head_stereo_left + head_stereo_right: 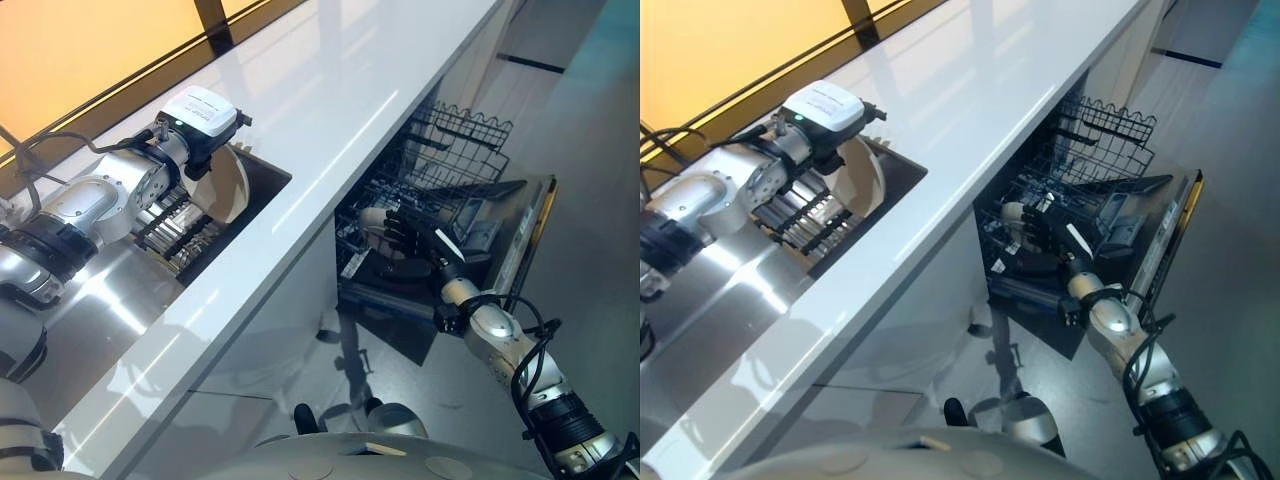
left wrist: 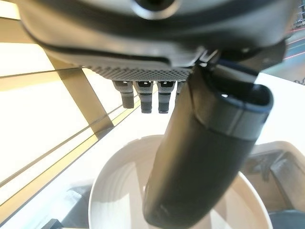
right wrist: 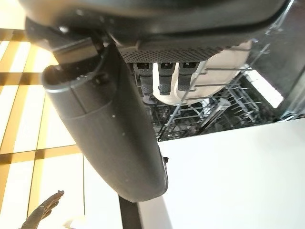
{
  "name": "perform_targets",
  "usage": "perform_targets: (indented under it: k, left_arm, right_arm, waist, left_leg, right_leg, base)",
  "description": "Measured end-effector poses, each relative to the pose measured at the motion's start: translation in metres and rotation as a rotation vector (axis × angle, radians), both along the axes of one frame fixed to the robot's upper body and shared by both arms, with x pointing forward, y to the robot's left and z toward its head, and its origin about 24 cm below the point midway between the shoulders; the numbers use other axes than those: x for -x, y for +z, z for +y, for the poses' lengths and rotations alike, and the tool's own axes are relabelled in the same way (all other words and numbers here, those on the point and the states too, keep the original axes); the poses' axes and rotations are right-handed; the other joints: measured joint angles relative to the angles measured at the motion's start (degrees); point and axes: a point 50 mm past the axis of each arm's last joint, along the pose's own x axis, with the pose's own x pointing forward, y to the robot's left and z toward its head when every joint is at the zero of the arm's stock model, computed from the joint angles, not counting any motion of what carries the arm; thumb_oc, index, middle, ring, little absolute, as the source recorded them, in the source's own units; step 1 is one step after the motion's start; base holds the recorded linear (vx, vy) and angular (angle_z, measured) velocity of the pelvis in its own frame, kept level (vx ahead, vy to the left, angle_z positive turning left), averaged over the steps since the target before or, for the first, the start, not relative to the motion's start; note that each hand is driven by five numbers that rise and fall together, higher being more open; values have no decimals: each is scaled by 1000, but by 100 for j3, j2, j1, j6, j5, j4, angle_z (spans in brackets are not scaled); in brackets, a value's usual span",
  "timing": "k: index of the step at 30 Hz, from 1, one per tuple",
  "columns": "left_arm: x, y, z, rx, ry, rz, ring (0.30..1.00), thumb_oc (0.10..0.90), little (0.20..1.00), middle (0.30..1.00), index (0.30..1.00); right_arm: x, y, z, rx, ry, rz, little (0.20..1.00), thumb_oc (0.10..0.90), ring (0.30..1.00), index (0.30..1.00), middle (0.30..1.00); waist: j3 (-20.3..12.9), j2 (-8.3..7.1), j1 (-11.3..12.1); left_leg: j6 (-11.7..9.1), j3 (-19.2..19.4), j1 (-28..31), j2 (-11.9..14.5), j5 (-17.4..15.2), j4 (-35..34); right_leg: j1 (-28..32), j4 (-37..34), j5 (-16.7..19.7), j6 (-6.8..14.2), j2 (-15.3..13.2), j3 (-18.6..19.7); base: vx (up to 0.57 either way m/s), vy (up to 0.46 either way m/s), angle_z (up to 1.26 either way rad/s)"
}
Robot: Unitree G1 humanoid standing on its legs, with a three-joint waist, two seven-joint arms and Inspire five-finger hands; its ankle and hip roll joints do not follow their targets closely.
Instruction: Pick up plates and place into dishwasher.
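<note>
- Right hand reaches into the open dishwasher, below the worktop's front edge. Its fingers are spread open beside a pale plate, which sits against the wires of the lower rack.
- Judging from this, the step in hand is the placing of that plate: it is already in among the rack's wires, and the hand is open.
- Next move, as I read it, calls for settling the plate upright between the tines, then drawing the hand out without catching the upper rack, which is pulled out above the door.
- Left hand is over the sink set into the worktop near its left end, open beside the rim of a second white plate.
- That plate stands tilted on edge in the sink, beside a dark ribbed drainer; it looks next in line for the dishwasher.
</note>
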Motion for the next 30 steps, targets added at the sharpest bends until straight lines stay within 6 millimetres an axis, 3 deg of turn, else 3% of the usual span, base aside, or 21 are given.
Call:
perform_targets:
  k: [5, 6, 8, 10, 12, 13, 30]
  left_arm:
    - [-2, -3, 4, -9, 27, 18, 900, 800, 900, 900, 900]
    - [-3, -4, 4, -18, 31, 22, 724, 594, 694, 724, 724]
    - [-3, -5, 5, -22, 37, 29, 606, 457, 557, 606, 606]
    - [-3, -5, 4, -27, 38, 35, 571, 416, 516, 571, 571]
    - [-3, -6, 4, -36, 41, 43, 413, 232, 332, 413, 413]
    - [-4, -8, 3, -35, 45, 51, 300, 100, 200, 300, 300]
    - [-4, -6, -1, -28, 33, 33, 300, 100, 200, 300, 300]
  right_arm:
    - [3, -2, -1, -3, 12, 16, 900, 800, 900, 900, 900]
    - [4, -3, -1, -3, 13, 20, 900, 800, 900, 900, 900]
    - [6, -5, -1, -4, 15, 28, 900, 800, 900, 900, 900]
    - [7, -5, -2, -2, 22, 35, 900, 800, 900, 900, 900]
    - [7, -6, -2, 1, 25, 39, 900, 800, 900, 900, 900]
    - [7, -6, -3, 4, 25, 41, 900, 800, 900, 900, 900]
    - [7, -1, -7, 33, 30, 33, 900, 800, 900, 900, 900]
  waist:
    - [31, 13, -20]
    - [31, 13, -25]
    - [31, 12, -24]
    - [32, 13, -23]
    - [33, 14, -17]
    - [35, 16, -14]
    - [147, 80, 19]
  left_leg:
    - [12, 37, 0, -10, -12, 0]
    - [14, 38, -1, -11, -13, 0]
    - [14, 38, -1, -10, -13, 0]
    - [15, 38, -2, -10, -13, 0]
    - [15, 37, -2, -10, -13, 0]
    - [15, 35, -2, -10, -13, 0]
    - [12, -130, -4, -10, -8, 0]
  right_leg:
    - [-59, 45, -13, 19, -7, 39]
    - [-60, 46, -13, 19, -7, 40]
    - [-61, 46, -13, 18, -6, 39]
    - [-61, 47, -13, 18, -6, 39]
    - [-62, 50, -13, 19, -7, 38]
    - [-63, 52, -13, 18, -7, 36]
    - [1, 29, -13, 18, -12, -147]
  base:
    - [58, 48, -5]
    - [31, 31, -2]
    - [0, 0, 0]
    - [0, 0, 0]
    - [0, 0, 0]
    - [0, 0, 0]
    - [-21, -10, 2]
